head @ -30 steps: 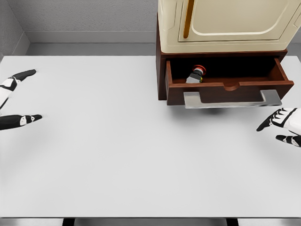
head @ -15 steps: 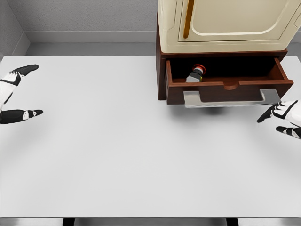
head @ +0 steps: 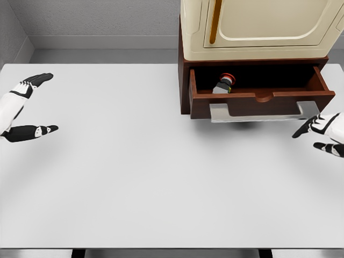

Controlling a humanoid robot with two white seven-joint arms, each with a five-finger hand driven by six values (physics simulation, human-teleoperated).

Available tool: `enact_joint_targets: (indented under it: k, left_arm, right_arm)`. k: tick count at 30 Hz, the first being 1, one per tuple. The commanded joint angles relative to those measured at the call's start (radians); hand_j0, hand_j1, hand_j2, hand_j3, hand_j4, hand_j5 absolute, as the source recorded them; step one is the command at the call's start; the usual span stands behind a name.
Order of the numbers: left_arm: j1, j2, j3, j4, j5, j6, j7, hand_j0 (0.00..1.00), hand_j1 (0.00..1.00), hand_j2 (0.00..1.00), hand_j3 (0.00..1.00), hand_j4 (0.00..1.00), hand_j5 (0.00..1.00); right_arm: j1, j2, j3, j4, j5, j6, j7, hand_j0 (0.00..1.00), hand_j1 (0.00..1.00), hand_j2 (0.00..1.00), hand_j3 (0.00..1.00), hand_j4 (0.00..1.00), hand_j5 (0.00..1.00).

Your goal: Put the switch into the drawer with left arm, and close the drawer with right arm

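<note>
Resting above the matte white bench (head: 140, 177) at the far left edge, the left hand (head: 24, 110) is released, fingers spread, grasping nothing. To the right stands a dark brown wooden cabinet (head: 184, 86) carrying a glossy cream appliance (head: 258, 27). Its drawer (head: 258, 99) is pulled open, with a flat grey metal handle (head: 263, 112) across the front. The switch (head: 223, 85), a grey body with a red round cap, lies inside at the drawer's left; its long axis is tilted, cap pointing up-right toward the back. The right hand (head: 322, 134) hovers near the handle's right end, released.
</note>
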Motion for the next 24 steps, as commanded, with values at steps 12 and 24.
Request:
enact_joint_targets:
  k: [12,24]
  left_arm:
    - [0.005,-0.007,-0.002,-0.025,0.007,0.002,0.001,1.00,1.00,1.00,1.00,1.00,1.00]
    - [0.003,-0.013,-0.003,-0.025,0.006,0.002,0.001,1.00,1.00,1.00,1.00,1.00,1.00]
  right_arm:
    - [-0.029,0.051,0.006,-0.001,0.002,0.000,0.007,0.65,0.65,0.65,0.65,0.65,0.65]
    - [-0.015,0.016,0.010,0.127,0.015,0.000,-0.004,0.62,0.62,0.62,0.62,0.62,0.62]
